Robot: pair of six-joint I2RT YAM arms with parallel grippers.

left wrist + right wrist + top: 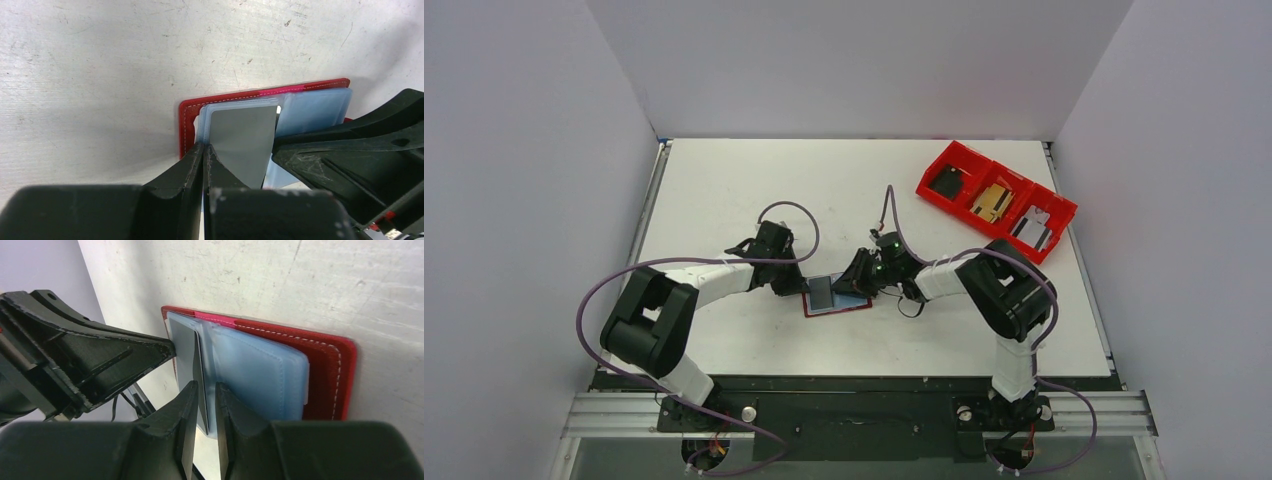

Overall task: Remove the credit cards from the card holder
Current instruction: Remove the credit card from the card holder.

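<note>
The card holder (839,312) lies open on the table, a dark red wallet with pale blue plastic sleeves (260,375). A grey credit card (245,140) sticks partly out of the left sleeve; it also shows in the top view (822,292). My left gripper (204,148) is shut on the pale blue sleeve edge at the wallet's (187,125) left side. My right gripper (205,388) has a narrow gap between its jaws, which stand on either side of the edges of the card (187,355) and sleeve. In the top view the left gripper (802,285) and right gripper (856,283) face each other over the wallet.
A bright red three-compartment bin (996,200) stands at the back right, holding a dark item, a yellowish item and a grey item. White walls enclose the table on three sides. The right gripper's body (350,155) fills the right of the left wrist view.
</note>
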